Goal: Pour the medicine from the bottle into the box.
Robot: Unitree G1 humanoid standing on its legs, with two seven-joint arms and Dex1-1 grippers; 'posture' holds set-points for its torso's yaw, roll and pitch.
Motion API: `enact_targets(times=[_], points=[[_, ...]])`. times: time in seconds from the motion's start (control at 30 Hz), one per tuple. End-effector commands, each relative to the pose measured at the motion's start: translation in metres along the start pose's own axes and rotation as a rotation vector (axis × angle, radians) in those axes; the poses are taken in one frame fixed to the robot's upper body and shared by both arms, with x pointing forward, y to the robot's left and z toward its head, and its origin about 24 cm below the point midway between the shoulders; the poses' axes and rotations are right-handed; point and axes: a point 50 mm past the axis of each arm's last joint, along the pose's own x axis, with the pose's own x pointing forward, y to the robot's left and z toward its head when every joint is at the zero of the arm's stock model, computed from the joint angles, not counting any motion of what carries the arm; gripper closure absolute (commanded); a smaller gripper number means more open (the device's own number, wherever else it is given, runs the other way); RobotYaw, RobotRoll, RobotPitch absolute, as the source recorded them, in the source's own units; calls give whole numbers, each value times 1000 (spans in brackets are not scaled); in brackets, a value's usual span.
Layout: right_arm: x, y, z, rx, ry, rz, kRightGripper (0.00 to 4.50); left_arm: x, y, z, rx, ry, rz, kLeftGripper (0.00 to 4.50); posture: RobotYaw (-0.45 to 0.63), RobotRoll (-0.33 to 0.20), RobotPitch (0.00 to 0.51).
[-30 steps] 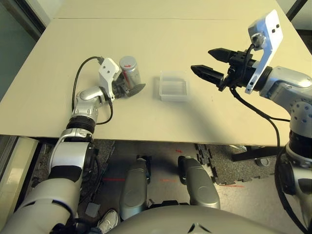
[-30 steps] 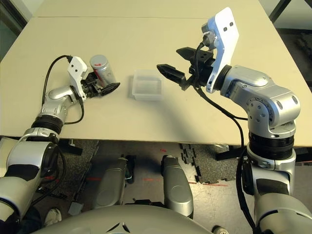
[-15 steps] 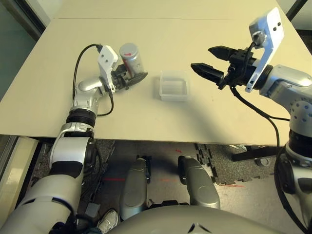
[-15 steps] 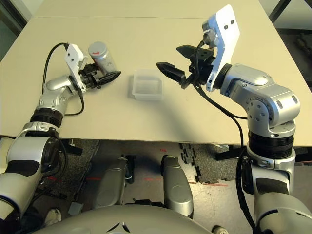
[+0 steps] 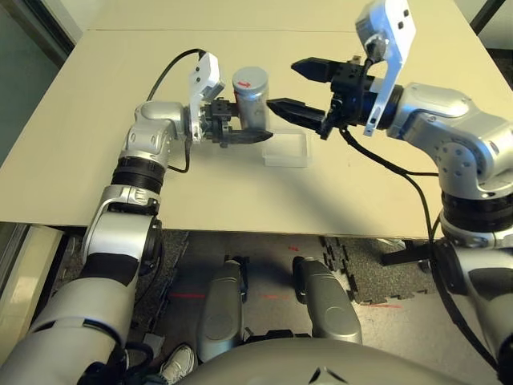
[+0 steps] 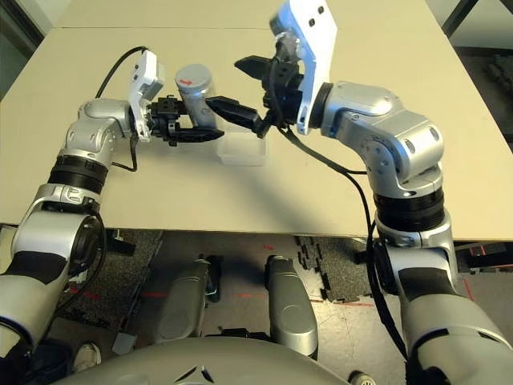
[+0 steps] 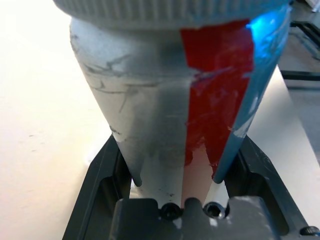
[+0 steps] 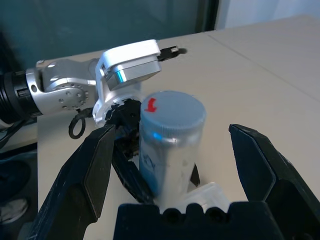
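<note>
Uncapping stage of the pour. The left gripper point(image 5: 240, 128) is clamped on the lower body of the small silver-grey cylindrical bottle with a red label marking point(image 5: 250, 100), holding it upright and clear of the beige table point(image 5: 80, 120), just beside the left edge of the small shallow square box of clear plastic point(image 5: 286, 149). The round grey ribbed cap point(image 8: 172, 114), marked with a red arrow, is on the bottle, so no medicine can leave it yet; the pills themselves cannot be seen. The right gripper point(image 5: 309, 88) has its two black fingers spread wide and empty, one finger point(image 8: 87, 170) to each side of the cap without touching it.

Judged next move: the right fingers must close squarely on the cap's ribbed rim and twist it off while the left grip resists the turn. Only then can the bottle be tipped over the box, which lies on the table just below and beside it.

Compared with one second ago: the bottle, then held low near the table and well to the left of the box, has been raised and carried rightward to the box's edge. The right gripper, then well to the right of the box, has swung left to bracket the cap. The box has not moved.
</note>
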Motion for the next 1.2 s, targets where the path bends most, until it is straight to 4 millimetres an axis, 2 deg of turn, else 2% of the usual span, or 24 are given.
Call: enact_targets(times=[0.03,0.37,1.0,1.17,1.2], points=[[5,3,2,-18,2,28,0,5,-1,2,30,32,-37,1789,-63,0,176],[10,0,1,-2,13,7,0,11,-5,0,93,75,-85,1789,-63,0,174],[12,4,-4,0,51,36,0,19,-5,4,120,56,-90,1789,-60,0,177],[11,4,-3,-4,48,32,1732,20,-6,4,121,55,-94,1789,-60,0,177],[11,4,-3,-4,46,32,1948,20,-6,4,120,55,-93,1789,-60,0,177]])
